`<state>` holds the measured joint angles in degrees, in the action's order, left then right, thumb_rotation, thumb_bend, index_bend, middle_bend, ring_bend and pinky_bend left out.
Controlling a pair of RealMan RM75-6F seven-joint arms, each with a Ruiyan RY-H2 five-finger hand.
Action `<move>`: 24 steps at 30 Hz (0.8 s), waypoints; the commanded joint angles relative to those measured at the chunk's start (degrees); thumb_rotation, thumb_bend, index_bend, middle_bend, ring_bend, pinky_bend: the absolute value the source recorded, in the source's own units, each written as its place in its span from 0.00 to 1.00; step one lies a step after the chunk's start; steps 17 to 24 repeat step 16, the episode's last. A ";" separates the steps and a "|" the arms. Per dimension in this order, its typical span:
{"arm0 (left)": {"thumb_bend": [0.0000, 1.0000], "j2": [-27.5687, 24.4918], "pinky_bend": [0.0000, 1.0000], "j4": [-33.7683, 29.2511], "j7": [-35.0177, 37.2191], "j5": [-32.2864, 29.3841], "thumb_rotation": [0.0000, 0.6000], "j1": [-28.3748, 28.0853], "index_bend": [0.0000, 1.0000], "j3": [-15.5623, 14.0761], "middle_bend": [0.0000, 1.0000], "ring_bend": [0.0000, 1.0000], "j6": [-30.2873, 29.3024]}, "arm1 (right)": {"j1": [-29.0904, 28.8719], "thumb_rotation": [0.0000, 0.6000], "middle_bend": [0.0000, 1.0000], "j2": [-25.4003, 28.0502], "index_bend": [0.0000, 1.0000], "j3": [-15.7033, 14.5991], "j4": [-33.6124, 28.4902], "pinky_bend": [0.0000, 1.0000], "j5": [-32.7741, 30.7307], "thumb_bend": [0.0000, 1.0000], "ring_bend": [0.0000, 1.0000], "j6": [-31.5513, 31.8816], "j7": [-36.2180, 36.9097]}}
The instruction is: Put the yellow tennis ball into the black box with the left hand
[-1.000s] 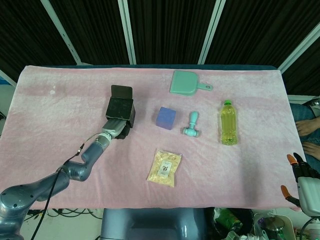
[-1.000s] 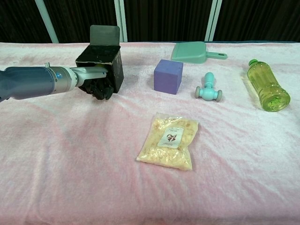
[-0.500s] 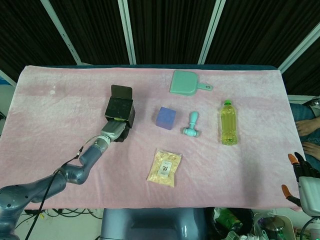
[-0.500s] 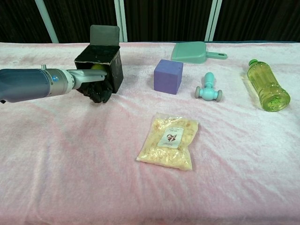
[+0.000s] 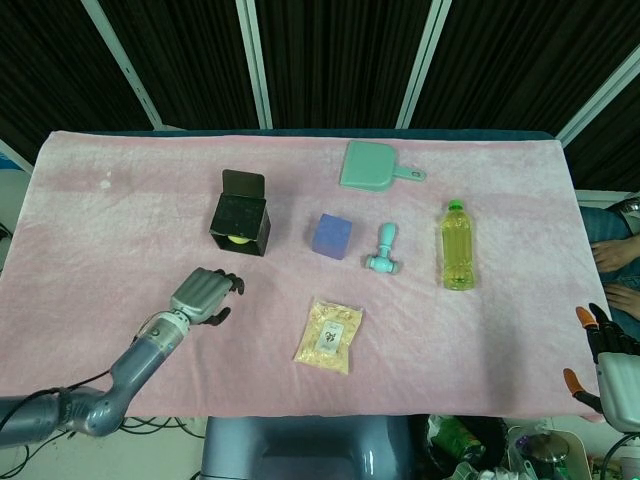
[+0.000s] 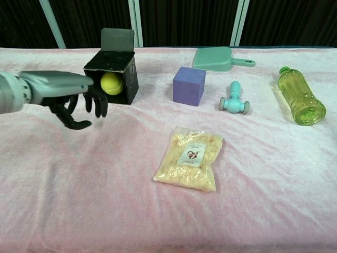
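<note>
The yellow tennis ball [image 6: 111,83] lies inside the black box [image 6: 128,69], which rests on its side with its mouth facing me and its lid flap up. From the head view the ball [image 5: 238,238] shows only as a sliver at the box [image 5: 241,213] mouth. My left hand [image 5: 203,296] [image 6: 79,103] hangs over the pink cloth in front of and left of the box, apart from it, fingers spread and holding nothing. My right hand [image 5: 606,350] sits at the far right edge off the table; its fingers are hard to read.
A purple cube [image 5: 333,236], a teal roller toy [image 5: 382,250], a yellow-green bottle [image 5: 457,246] and a teal dustpan [image 5: 372,167] lie right of the box. A snack bag [image 5: 329,335] lies near the front centre of the pink cloth [image 5: 120,230].
My left hand has let go of the ball inside the box and drawn back toward me and to the left. The ball now shows in the box mouth.
</note>
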<state>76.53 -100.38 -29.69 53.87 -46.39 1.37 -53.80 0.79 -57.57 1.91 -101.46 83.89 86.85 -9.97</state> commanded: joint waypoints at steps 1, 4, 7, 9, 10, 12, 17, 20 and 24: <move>0.22 -11.39 0.15 -15.27 -7.14 5.16 1.00 11.15 0.12 -6.46 0.09 0.00 -21.72 | -0.03 1.00 0.04 0.04 0.03 0.04 0.10 0.25 0.03 0.24 0.15 -0.02 0.01; 0.21 -13.53 0.07 -17.18 -3.32 13.59 1.00 17.45 0.11 -9.84 0.07 0.00 -29.72 | -0.18 1.00 0.04 0.15 0.03 0.08 0.40 0.25 0.14 0.23 0.15 -0.19 0.08; 0.21 -15.41 0.01 -16.74 1.61 19.76 1.00 22.77 0.09 -12.63 0.04 0.00 -35.40 | -0.35 1.00 0.04 -0.01 0.03 0.10 0.95 0.25 1.00 0.22 0.15 0.03 0.40; 0.21 -16.81 0.00 -15.79 5.68 23.75 1.00 26.85 0.08 -14.68 0.02 0.00 -39.39 | -0.41 1.00 0.04 -0.25 0.03 0.05 1.64 0.25 2.03 0.21 0.14 0.51 0.51; 0.21 -17.01 0.00 -15.20 7.19 24.96 1.00 28.09 0.08 -15.07 0.02 0.00 -40.68 | -0.41 1.00 0.04 -0.34 0.03 0.02 1.85 0.25 2.36 0.21 0.14 0.70 0.51; 0.21 -17.18 0.00 -12.59 11.12 27.82 1.00 31.45 0.08 -16.00 0.01 0.00 -43.92 | -0.34 1.00 0.04 -0.57 0.03 -0.03 2.25 0.25 2.79 0.21 0.14 1.03 0.52; 0.21 -17.05 0.00 -7.65 17.37 28.75 1.00 35.96 0.08 -16.60 0.00 0.00 -46.31 | -0.22 1.00 0.04 -0.63 0.03 -0.07 2.28 0.25 3.00 0.21 0.14 1.29 0.56; 0.21 -17.05 0.00 -7.65 17.37 28.75 1.00 35.96 0.08 -16.60 0.00 0.00 -46.31 | -0.22 1.00 0.04 -0.63 0.03 -0.07 2.28 0.25 3.00 0.21 0.14 1.29 0.56; 0.21 -17.05 0.00 -7.65 17.37 28.75 1.00 35.96 0.08 -16.60 0.00 0.00 -46.31 | -0.22 1.00 0.04 -0.63 0.03 -0.07 2.28 0.25 3.00 0.21 0.14 1.29 0.56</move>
